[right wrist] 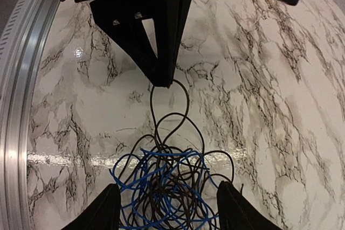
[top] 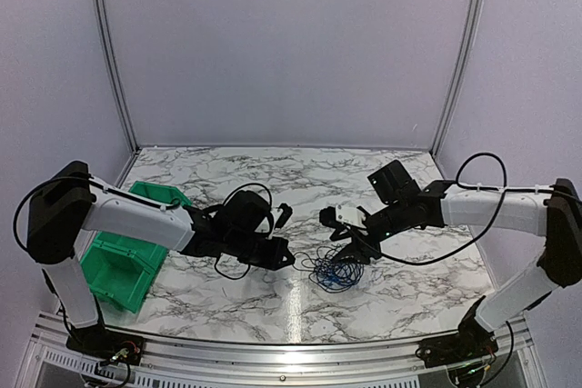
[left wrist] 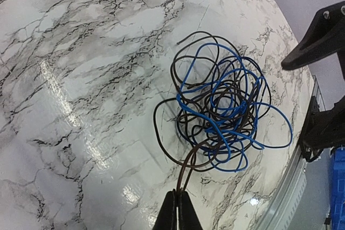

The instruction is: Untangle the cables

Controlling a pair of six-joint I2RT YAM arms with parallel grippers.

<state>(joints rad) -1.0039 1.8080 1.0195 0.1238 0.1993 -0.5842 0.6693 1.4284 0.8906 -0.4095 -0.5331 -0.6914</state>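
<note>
A tangle of thin blue and dark brown cables (top: 335,272) lies on the marble table. It fills the centre right of the left wrist view (left wrist: 223,114) and the bottom of the right wrist view (right wrist: 170,189). My left gripper (left wrist: 180,193) is shut on a loop of the brown cable (left wrist: 190,168) at the tangle's near edge; in the top view it (top: 289,258) is just left of the tangle. My right gripper (right wrist: 168,208) is open, its fingers (right wrist: 102,211) straddling the tangle from above; in the top view it (top: 350,247) is over the tangle's right side.
A green bin (top: 127,256) stands at the left edge of the table, beside the left arm. A metal rail (top: 273,352) runs along the table's near edge. The marble table (top: 273,179) stretches back to the white walls.
</note>
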